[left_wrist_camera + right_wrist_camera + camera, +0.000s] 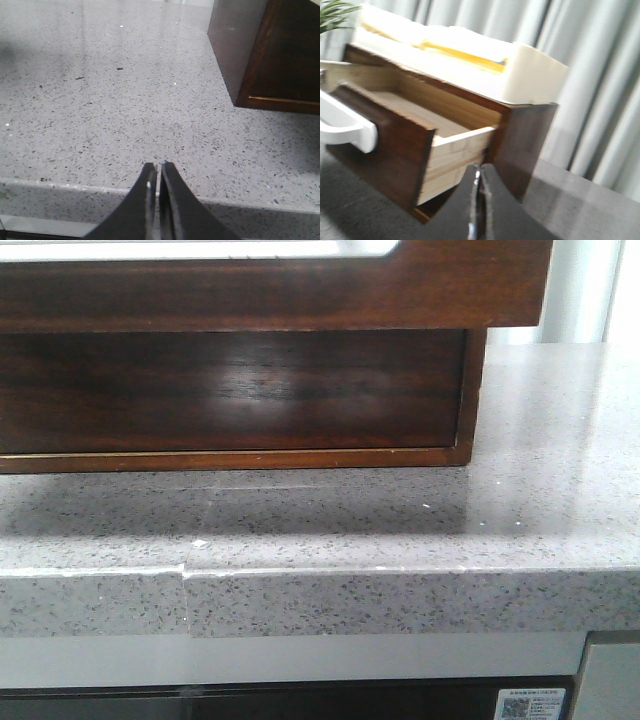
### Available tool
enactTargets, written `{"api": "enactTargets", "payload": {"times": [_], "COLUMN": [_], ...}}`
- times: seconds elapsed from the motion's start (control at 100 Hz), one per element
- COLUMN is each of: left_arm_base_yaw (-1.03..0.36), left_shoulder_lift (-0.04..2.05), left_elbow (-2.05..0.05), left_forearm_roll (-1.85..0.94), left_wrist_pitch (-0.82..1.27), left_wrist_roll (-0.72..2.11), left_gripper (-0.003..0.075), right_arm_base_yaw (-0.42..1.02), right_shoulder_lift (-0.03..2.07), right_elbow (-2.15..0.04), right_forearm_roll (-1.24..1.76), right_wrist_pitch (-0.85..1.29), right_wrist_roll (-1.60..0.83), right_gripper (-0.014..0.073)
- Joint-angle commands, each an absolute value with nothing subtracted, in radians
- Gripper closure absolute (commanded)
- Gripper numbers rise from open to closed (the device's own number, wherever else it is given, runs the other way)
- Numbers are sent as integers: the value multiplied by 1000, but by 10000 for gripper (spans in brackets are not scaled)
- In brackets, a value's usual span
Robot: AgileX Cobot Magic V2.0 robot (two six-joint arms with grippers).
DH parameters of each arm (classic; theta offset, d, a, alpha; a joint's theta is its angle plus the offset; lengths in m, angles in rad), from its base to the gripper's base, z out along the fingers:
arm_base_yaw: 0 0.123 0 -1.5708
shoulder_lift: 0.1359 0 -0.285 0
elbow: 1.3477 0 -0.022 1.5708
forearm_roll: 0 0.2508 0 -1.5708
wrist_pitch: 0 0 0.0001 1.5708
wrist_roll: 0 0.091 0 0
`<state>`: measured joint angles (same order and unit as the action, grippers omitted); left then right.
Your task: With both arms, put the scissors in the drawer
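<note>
Left gripper jaws pressed together, empty, over speckled grey countertop. Right gripper jaws likewise together, empty, just before the drawer, which stands pulled out of its frame. Scissors not visible.

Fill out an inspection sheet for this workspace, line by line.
Surface: grey speckled counter, with a seam near its front edge.
Drawer: drawer pulled open, nothing seen in the part of its pale wood inside that shows.
Scissors: not seen in any view.
Clutter: small dark specks on the counter in the left wrist view.
Grippers: left gripper shut, empty, over the counter edge; right gripper shut, empty, by the drawer's side.
Cables: nothing seen.
Surroundings: dark wood frame, pale curtains, a plant.
</note>
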<state>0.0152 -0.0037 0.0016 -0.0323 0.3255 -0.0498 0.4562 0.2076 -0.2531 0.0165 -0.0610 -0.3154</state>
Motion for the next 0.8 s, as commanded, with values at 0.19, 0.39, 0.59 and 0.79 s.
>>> {"api": "enactTargets", "payload": {"times": [0.19,0.39,0.59,0.79], "left_arm_base_yaw": [15,15,15,15], "left_shoulder_lift": [-32,-32,-32,-32], "left_elbow": [21,21,21,21], "left_forearm_roll": [-45,-45,-45,-45], "left_wrist_pitch": [269,269,269,269], "left_wrist_roll": [-49,-49,-49,-49], "left_gripper": [742,742,742,742], "right_arm_base_yaw": [214,60,-39,-98], "right_shoulder_lift": [214,166,92,52], "right_elbow": [-214,-130,-46,34], "right_forearm_roll": [-234,-234,-205,-127], "right_wrist_pitch": [-193,-219,-220,-206], "right_wrist_roll": [138,163,165,165], "right_gripper": [636,636,636,636]}}
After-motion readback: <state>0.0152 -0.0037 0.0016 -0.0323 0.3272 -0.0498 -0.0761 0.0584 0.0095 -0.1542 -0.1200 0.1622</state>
